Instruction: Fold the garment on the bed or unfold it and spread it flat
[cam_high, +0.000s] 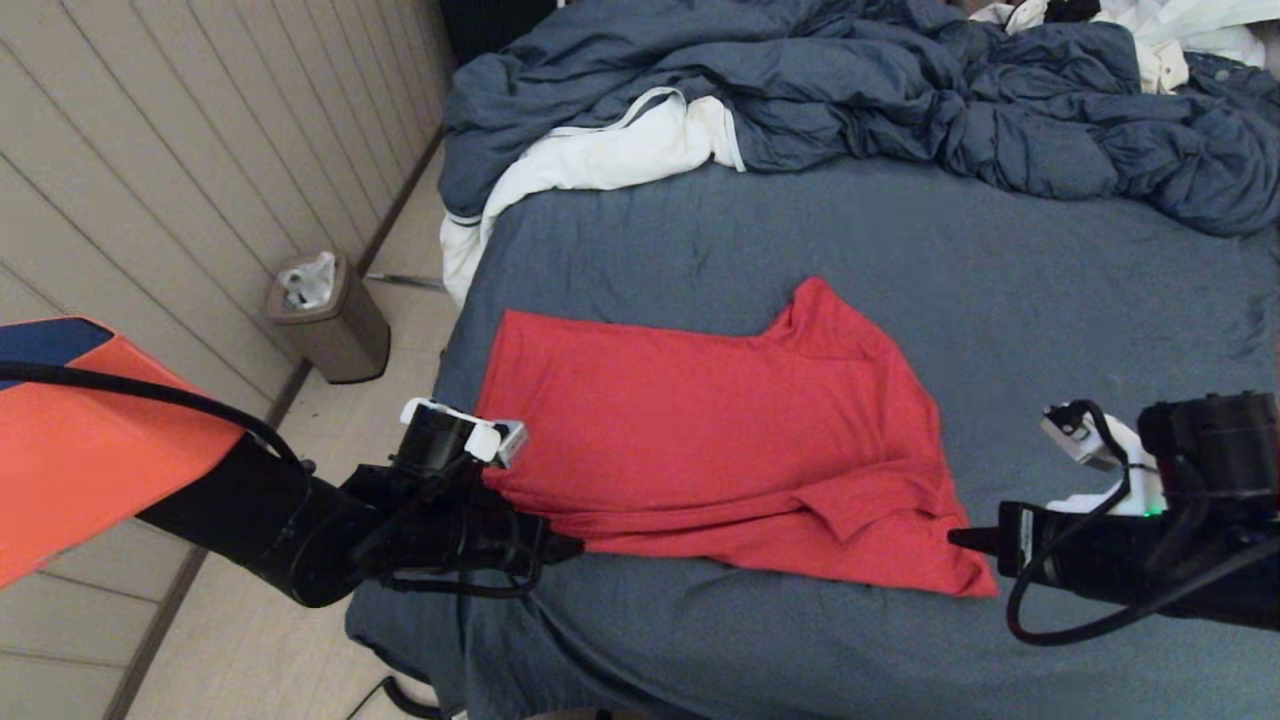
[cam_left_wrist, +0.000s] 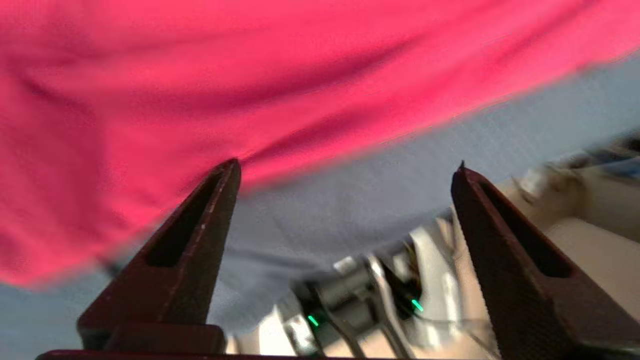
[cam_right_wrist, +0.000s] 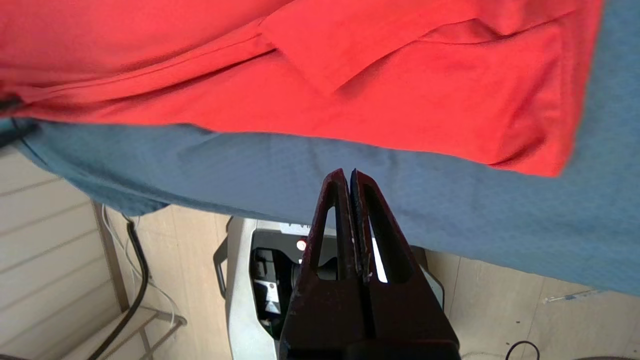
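Observation:
The red T-shirt (cam_high: 720, 440) lies partly folded on the bed's slate-blue sheet (cam_high: 1050, 300), its near edge doubled over in creases. My left gripper (cam_high: 562, 546) is at the shirt's near left corner. In the left wrist view it (cam_left_wrist: 346, 170) is open, with only sheet between the fingers and one fingertip (cam_left_wrist: 227, 175) at the edge of the red fabric (cam_left_wrist: 250, 75). My right gripper (cam_high: 962, 540) is beside the shirt's near right corner. In the right wrist view it (cam_right_wrist: 348, 173) is shut on nothing, over the sheet just short of the shirt's hem (cam_right_wrist: 400, 115).
A bulky slate-blue duvet (cam_high: 900, 90) is heaped across the far end of the bed, with a white cloth with dark trim (cam_high: 600, 160) hanging off the far left corner. A brown bin (cam_high: 328, 322) stands on the floor by the panelled wall.

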